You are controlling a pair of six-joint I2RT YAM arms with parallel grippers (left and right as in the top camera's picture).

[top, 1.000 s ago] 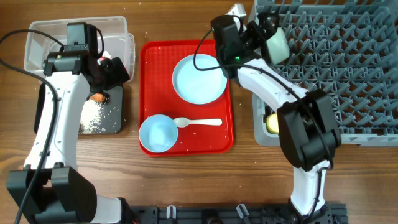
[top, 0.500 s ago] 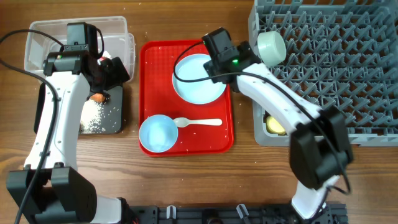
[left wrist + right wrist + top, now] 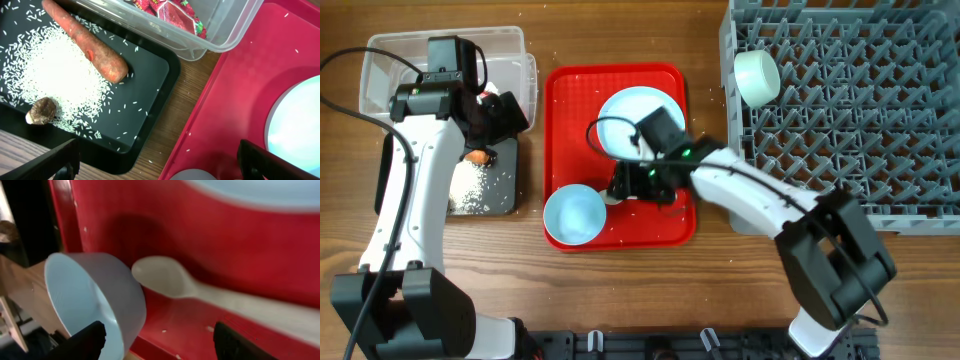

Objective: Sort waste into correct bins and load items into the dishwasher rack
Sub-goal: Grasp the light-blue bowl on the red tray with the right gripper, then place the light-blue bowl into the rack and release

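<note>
The wooden table (image 3: 620,290) held it all. Biggest was the grey dishwasher rack (image 3: 860,120) on the right side. Next came the flat red tray (image 3: 565,130) in the middle, then the clear tub (image 3: 390,60) and the black tray (image 3: 502,200) on the left. The light blue plate (image 3: 625,115) lay at the far end of the red tray. The light blue bowl (image 3: 570,215) sat at its near left corner, and the pale green bowl (image 3: 757,76) was tipped on its side in the rack. The left claw (image 3: 160,160) hung over the gap between the black tray and the red tray, spread wide and holding nothing. The right claw (image 3: 157,330) was low over the red tray, also spread wide and empty. The orange carrot (image 3: 87,45) lay on the black tray. The white plastic spoon (image 3: 167,277) lay flat on the red tray with its scoop just beside the blue bowl. The blue bowl looked like the next thing to pick up. The spoon was probably very light, thin and a bit slippery, so it could skid or flip. The best place to pinch it seemed to be the middle of the handle, away from the bowl.
</note>
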